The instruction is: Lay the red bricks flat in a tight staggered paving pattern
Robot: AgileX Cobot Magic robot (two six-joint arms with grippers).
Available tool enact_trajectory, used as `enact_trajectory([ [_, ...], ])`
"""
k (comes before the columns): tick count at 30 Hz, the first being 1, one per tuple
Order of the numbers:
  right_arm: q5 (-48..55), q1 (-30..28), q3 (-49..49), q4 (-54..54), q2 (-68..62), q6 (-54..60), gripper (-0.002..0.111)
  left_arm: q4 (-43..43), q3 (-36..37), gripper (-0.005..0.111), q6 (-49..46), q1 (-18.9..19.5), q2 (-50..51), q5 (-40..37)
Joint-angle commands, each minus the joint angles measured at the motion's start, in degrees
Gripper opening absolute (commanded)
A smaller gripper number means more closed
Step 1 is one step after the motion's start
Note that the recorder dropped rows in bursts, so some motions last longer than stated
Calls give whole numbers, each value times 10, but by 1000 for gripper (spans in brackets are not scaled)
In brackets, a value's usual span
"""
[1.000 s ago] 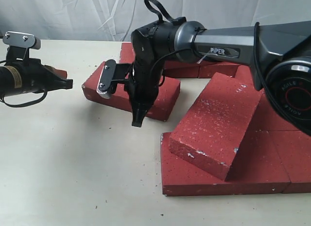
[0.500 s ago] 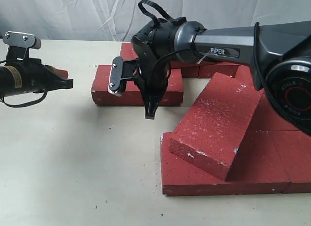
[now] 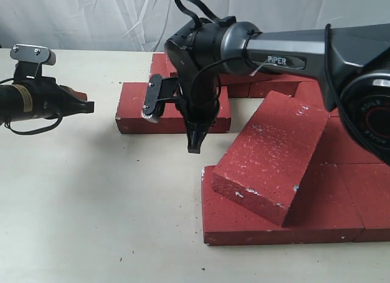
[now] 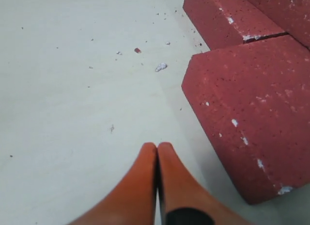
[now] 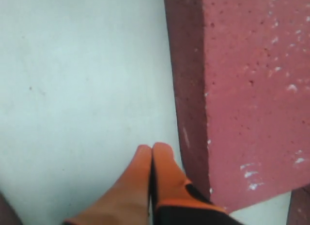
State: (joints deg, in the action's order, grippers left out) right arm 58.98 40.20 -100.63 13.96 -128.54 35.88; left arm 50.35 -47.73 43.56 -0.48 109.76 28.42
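Nearest you, a tilted brick (image 3: 268,155) leans across the flat bricks (image 3: 244,225). Behind it your right gripper (image 3: 194,146) points down at the table (image 3: 91,204), fingers pressed together on nothing, just in front of a lone brick (image 3: 131,105). Your left gripper (image 3: 85,105), likewise closed and empty, hovers left of that brick; the back bricks (image 3: 277,88) lie beyond

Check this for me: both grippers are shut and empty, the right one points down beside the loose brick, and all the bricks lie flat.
Not quite. One tilted brick leans across the front row instead of lying flat, as the exterior view shows. The rest holds: the left gripper and the right gripper are shut and empty, and the right one points down beside the loose brick.
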Motion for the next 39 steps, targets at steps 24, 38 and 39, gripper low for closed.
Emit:
enact_trajectory([
  [24,-253,-168,297,-183,294,-85,-1,201,-106,0,208,-66,59,-85],
  [38,-369,-184,353,-266,301,-76,-1,200,-114,0,205,-67,59,-80],
  [39,-369,-181,353,-291,301,-72,-1,200,-114,0,205,-64,59,-83],
])
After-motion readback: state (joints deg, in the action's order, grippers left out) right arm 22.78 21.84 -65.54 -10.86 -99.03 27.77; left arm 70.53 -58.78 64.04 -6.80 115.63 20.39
